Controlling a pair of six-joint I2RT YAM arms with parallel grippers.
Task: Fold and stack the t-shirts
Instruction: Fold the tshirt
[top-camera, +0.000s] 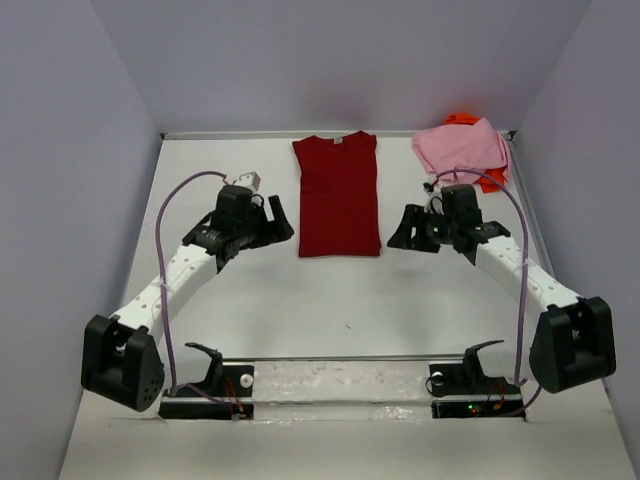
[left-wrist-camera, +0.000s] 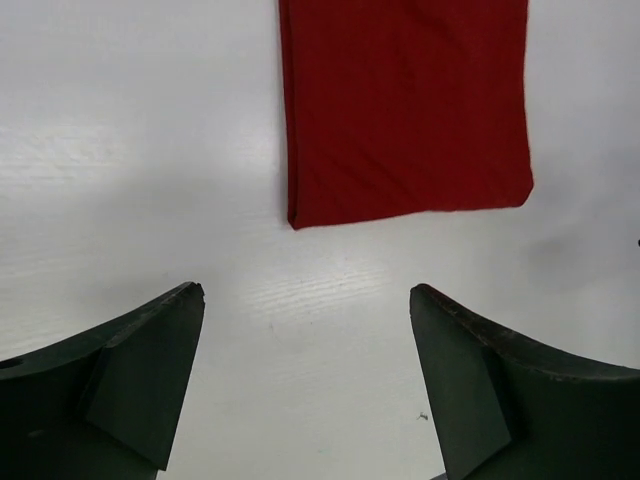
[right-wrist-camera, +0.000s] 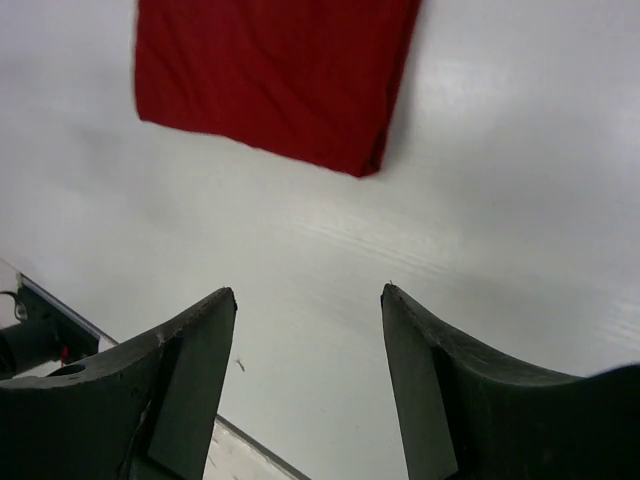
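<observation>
Red shirt (top-camera: 338, 195): flat on the desk (top-camera: 300, 300), mid-width toward the far edge, collar at the far end. Sleeves are tucked in, so it reads as a long narrow rectangle; lengthwise fold looks done, crosswise fold not yet.
Pink shirt (top-camera: 462, 148): crumpled heap in the far right corner of the desk, unfolded.
Orange shirt (top-camera: 462, 119): under and behind the pink one, only a sliver shows at the far right corner. Shape can't be told.
Left end effector (top-camera: 277, 218): released, jaws wide apart, nothing between them. Sits just beside the red shirt's left edge, clear of the cloth. Left wrist view shows bare desk between the fingers (left-wrist-camera: 150, 370), with the shirt's near left corner ahead of them.
Right end effector (top-camera: 408, 230): released, jaws apart, empty. Just beside the shirt's right edge near its near right corner; right wrist view shows that corner ahead and bare desk between the fingers (right-wrist-camera: 190, 370).
Step in hand: my read is mid-fold on the red shirt, both arms let go and flanking its near end, first of three shirts.
Next move needs: each arm pinches its own near corner of the red shirt, both layers caught, then both lift together and carry the near hem to the collar end to halve it.
Risk: grabbing only the top layer would open the side fold; uneven lift would skew the rectangle.
Left to do: pink and orange untouched, no stack started.
</observation>
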